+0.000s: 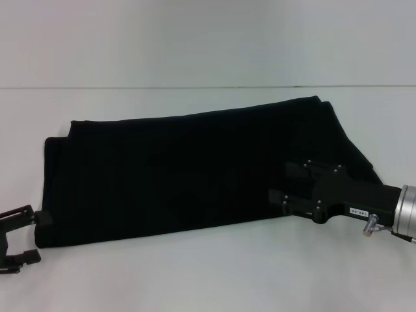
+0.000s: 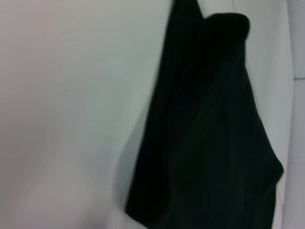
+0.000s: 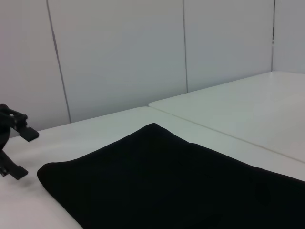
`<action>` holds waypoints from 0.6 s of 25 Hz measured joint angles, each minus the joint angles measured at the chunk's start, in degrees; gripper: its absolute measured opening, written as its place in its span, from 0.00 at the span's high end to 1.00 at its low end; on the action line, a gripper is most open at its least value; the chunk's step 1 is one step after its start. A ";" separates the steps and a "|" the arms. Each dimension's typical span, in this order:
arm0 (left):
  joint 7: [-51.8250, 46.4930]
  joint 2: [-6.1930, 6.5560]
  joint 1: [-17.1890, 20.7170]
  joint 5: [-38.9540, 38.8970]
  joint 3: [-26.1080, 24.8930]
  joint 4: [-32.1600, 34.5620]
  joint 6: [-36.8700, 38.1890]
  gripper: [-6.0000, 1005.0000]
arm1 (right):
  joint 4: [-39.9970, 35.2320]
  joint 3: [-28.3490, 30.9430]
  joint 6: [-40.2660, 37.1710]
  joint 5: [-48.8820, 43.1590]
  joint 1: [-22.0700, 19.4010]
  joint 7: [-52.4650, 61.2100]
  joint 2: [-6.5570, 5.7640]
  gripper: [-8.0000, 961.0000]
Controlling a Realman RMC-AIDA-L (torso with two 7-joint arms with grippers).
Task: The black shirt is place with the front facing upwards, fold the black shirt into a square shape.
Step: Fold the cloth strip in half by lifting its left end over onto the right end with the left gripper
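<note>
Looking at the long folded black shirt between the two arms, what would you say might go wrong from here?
1. The right tool lies over the folded black cotton shirt; pulling away could drag the layers apart.
2. The left tool sits at the shirt's near left corner, open and apparently gripping nothing, so a lift might miss the cloth.
3. The left end's layers look offset, so the square may come out uneven.

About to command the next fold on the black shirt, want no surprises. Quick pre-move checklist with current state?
1. Black shirt already folded into a long band across the white table: ok.
2. Not yet square, band much longer than it is deep: not ok.
3. Left pincer open, at the band's left end near corner: ok.
4. Left pincer actually around fabric: cannot tell.
5. Right pincer over the band's right part; open: ok.
6. Left-end layers aligned: not ok, one edge sticks out past the other.
</note>
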 joint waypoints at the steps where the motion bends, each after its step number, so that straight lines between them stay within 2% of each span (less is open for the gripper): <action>1: -0.14 -0.12 0.00 0.02 -0.01 -0.05 -0.48 0.07 | 0.03 0.00 0.00 0.01 0.01 -0.01 0.00 0.24; 10: -0.66 -0.97 -1.19 0.12 0.22 -0.94 -3.25 0.08 | 0.21 0.00 0.00 0.05 0.19 -0.05 0.00 0.24; 15: -0.69 -1.01 -2.78 0.15 0.23 -3.08 -5.43 0.09 | 0.30 0.00 0.00 0.05 0.22 -0.07 0.00 0.24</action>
